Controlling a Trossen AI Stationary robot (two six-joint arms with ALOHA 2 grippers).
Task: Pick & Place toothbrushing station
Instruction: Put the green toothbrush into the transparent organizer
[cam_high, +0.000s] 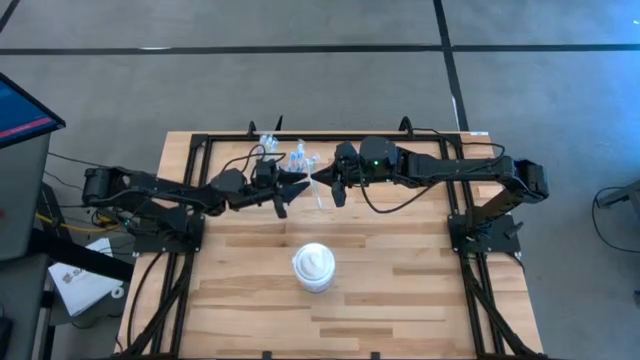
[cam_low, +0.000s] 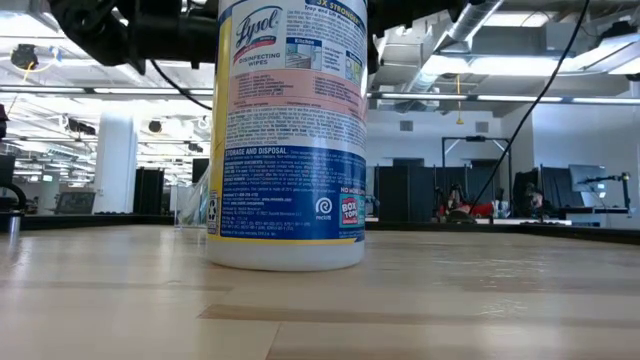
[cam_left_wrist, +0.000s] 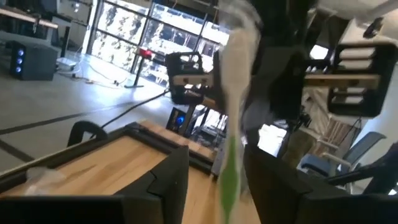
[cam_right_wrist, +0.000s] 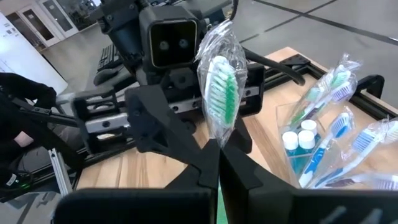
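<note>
A green toothbrush in a clear wrapper (cam_right_wrist: 221, 87) is held above the table between my two grippers; it also shows in the high view (cam_high: 316, 187). My right gripper (cam_right_wrist: 219, 152) is shut on it. My left gripper (cam_left_wrist: 214, 162) is open, one finger on either side of the brush's green handle (cam_left_wrist: 231, 168); I cannot tell whether it touches. One clear cup (cam_right_wrist: 311, 140) holds several wrapped blue and green toothbrushes and white-capped tubes (cam_right_wrist: 298, 138). A second clear cup (cam_high: 268, 143) stands at the table's far edge. My right gripper pinches the wrapped toothbrush by its handle just below the bristle head (cam_right_wrist: 217, 140), between its two fingers. The fingers come from the table's right. The brush is lifted clear of the table, and its bristle head (cam_right_wrist: 222, 84) stands out past the fingertips toward my left gripper.
A white tub of disinfecting wipes (cam_high: 314, 266) stands at the middle of the table, nearer the front; it fills the low view (cam_low: 290, 130). A black frame (cam_high: 200, 150) runs around the wooden table.
</note>
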